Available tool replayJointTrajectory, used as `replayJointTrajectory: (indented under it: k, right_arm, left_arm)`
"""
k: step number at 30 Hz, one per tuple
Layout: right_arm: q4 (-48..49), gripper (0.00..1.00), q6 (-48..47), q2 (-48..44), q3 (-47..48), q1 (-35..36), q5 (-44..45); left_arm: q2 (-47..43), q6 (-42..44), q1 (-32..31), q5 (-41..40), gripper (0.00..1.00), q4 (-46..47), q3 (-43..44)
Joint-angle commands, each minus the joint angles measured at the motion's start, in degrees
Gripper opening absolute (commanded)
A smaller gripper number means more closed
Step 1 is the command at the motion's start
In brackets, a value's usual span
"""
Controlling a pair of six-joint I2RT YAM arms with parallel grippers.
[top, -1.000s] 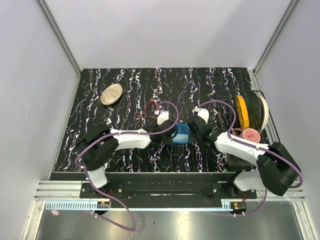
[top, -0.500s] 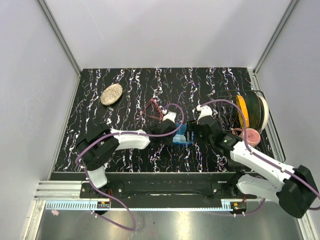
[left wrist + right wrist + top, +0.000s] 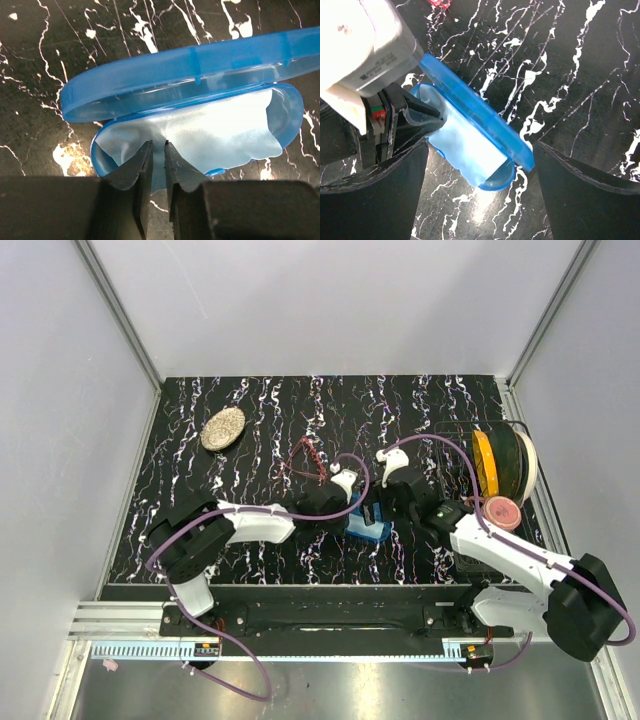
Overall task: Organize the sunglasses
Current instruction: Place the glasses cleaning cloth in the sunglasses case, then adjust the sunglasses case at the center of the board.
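Note:
The sunglasses (image 3: 305, 458), a thin red wire frame, lie on the black marbled table behind the arms; a red bit of them shows at the top edge of the right wrist view (image 3: 440, 3). The blue case (image 3: 368, 528) (image 3: 175, 75) (image 3: 480, 127) stands open with a light blue cloth (image 3: 220, 130) (image 3: 465, 145) in its lower half. My left gripper (image 3: 352, 514) (image 3: 155, 150) is shut on the cloth's near edge at the case's rim. My right gripper (image 3: 386, 510) (image 3: 480, 147) is open wide, its fingers either side of the case and touching nothing.
A beige oval object (image 3: 222, 428) lies at the back left. A wire rack (image 3: 455, 455) at the right holds upright yellow and green plates (image 3: 497, 462), with a pink dish (image 3: 500, 510) in front. Metal rails border the table.
My right gripper has opened wide and let go of the case, and its arm has swung. The case has slid nearer with its lid up. My left gripper stays shut.

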Motion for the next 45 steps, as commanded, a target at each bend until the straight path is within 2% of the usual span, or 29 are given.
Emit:
replayJointTrajectory:
  k: [1,10,17,23,28,33,34,39,42,45]
  right_arm:
    - [5.7,0.91,-2.6,0.4,0.6,-0.4,-4.3]
    - [8.2,0.86,-3.8,2.9,-1.7,-0.6,-12.4]
    - [5.8,0.70,-2.8,6.5,-0.7,-1.0,-15.7]
    - [6.0,0.63,-0.3,5.8,-2.8,-0.9,-15.5]
    - [5.5,0.52,1.2,4.8,-3.5,-0.9,-16.7]
    - [3.4,0.35,3.0,7.4,-2.4,-0.9,-19.5]
    - [2.9,0.29,3.4,7.7,-2.2,-0.9,-19.5]
    - [2.6,0.19,4.1,7.0,-2.3,-0.9,-17.2]
    - [3.1,0.11,4.3,6.2,-2.7,-0.9,-16.1]
    - [3.0,0.05,4.3,5.1,-2.7,-0.9,-14.7]
  left_arm:
    - [-2.9,3.1,0.2,4.6,0.20,0.5,-4.8]
    - [-6.3,5.5,0.8,9.8,0.17,4.9,-9.7]
    - [-7.5,7.0,1.0,11.2,0.15,5.7,-11.6]
    - [-7.8,6.4,1.6,10.8,0.15,6.0,-12.9]
    - [-8.1,5.1,2.4,11.2,0.17,6.4,-13.2]
    - [-8.9,3.8,3.0,11.7,0.22,7.1,-13.0]
    - [-9.3,3.7,3.0,11.7,0.23,7.0,-12.9]
    - [-10.7,4.2,3.4,11.9,0.26,5.4,-12.2]
    - [-11.8,5.4,3.5,11.1,0.31,2.9,-11.3]
    - [-12.9,6.6,3.5,10.2,0.40,-0.2,-9.8]
